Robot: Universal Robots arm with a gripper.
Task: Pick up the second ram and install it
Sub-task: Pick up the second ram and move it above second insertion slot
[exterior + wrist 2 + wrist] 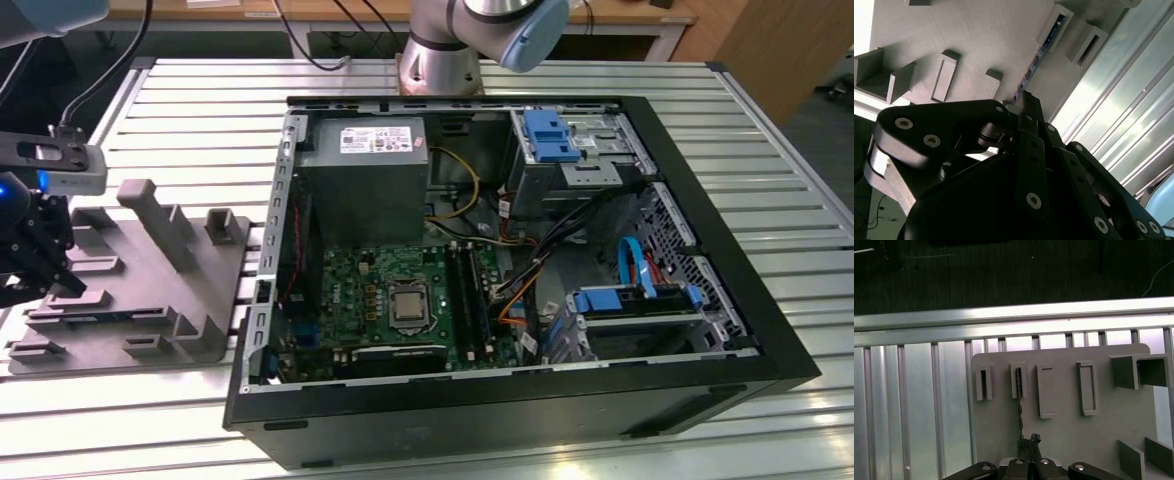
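Holder block (1064,440) sat near the slatted table (919,405) edge in the first wrist view, w/ bare slats open beside it. In the exterior view, the open PC case (747,330) lay just beside the block, on the exterior view's right. Second ram (1019,395) stood on edge in one slot post. Gripper (1030,439) was right at its near end, fingers drawn narrow and pinching the board. Count: 1 ram, 4 slot posts in a row, 1 gripper.

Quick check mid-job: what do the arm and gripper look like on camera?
The arm is a silver-grey tube with a light blue joint cap. The gripper is black, jointed links with round silver pins. A grey camera box with a blue light sits near it.
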